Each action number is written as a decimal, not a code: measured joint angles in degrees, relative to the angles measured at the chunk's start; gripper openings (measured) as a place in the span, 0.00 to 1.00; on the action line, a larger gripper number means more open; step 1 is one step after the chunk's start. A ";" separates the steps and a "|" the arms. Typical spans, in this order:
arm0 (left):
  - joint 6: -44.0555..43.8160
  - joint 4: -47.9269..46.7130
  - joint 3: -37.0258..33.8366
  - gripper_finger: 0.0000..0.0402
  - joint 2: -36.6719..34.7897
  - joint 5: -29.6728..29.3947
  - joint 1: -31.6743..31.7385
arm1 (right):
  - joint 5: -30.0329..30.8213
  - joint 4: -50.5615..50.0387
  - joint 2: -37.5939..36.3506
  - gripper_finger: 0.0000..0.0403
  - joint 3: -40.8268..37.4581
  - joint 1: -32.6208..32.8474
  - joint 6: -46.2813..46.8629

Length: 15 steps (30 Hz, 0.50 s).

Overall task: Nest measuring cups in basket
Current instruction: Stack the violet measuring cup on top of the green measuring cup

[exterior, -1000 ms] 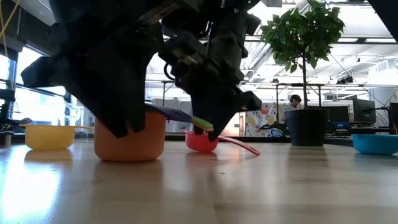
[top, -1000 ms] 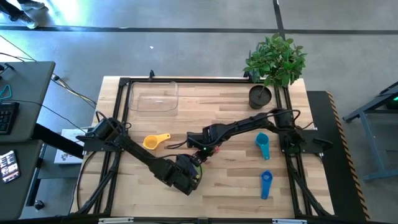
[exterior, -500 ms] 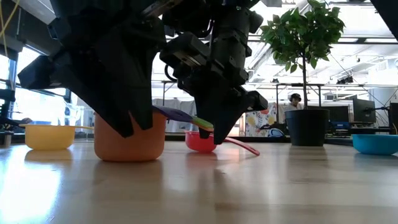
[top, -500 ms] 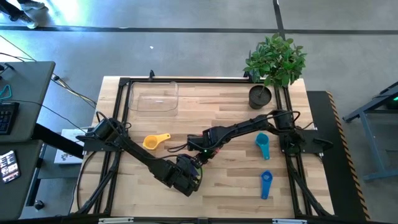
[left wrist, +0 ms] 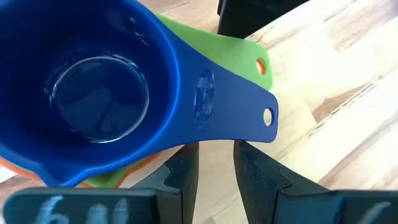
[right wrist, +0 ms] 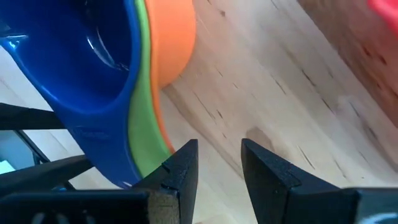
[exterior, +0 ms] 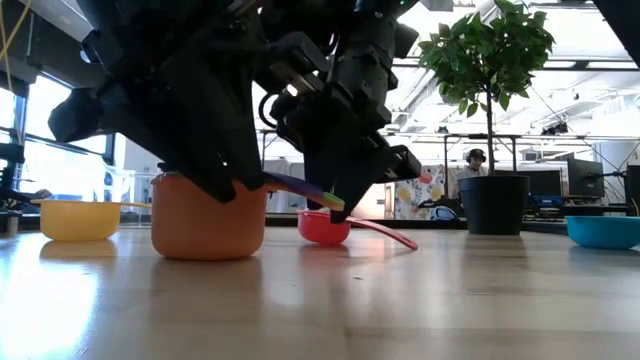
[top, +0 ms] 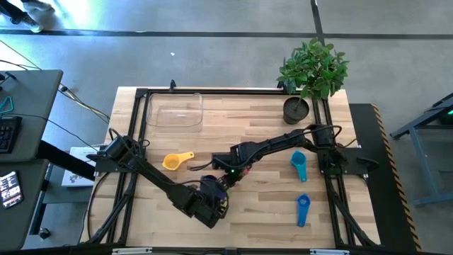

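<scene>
While the nested orange, green and blue plastic measuring cups (left wrist: pixel 99 93) stand well apart from the clear rectangular basket (top: pixel 175 111), their stacked handles (left wrist: pixel 230 102) are best pinched squarely by the left gripper (left wrist: pixel 216 149), narrowly parted and empty like the right gripper (right wrist: pixel 219 149) beside them

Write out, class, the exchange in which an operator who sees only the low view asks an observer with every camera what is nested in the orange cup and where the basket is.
Operator: What sits inside the orange cup?
Observer: The wrist views show a purple-blue cup nested on a green cup, both inside the orange cup.
Operator: And the basket?
Observer: From above, the clear basket sits by the table's far edge on the left arm's side, with no cup in it.
</scene>
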 joint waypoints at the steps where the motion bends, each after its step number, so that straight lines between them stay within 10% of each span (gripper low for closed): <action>1: 0.02 -0.02 0.00 0.22 0.00 -0.02 0.00 | -0.11 0.07 0.11 0.28 0.00 0.05 0.39; 15: -0.35 0.94 0.00 0.22 0.87 -0.51 0.17 | -0.41 0.58 0.84 0.28 0.15 0.87 1.11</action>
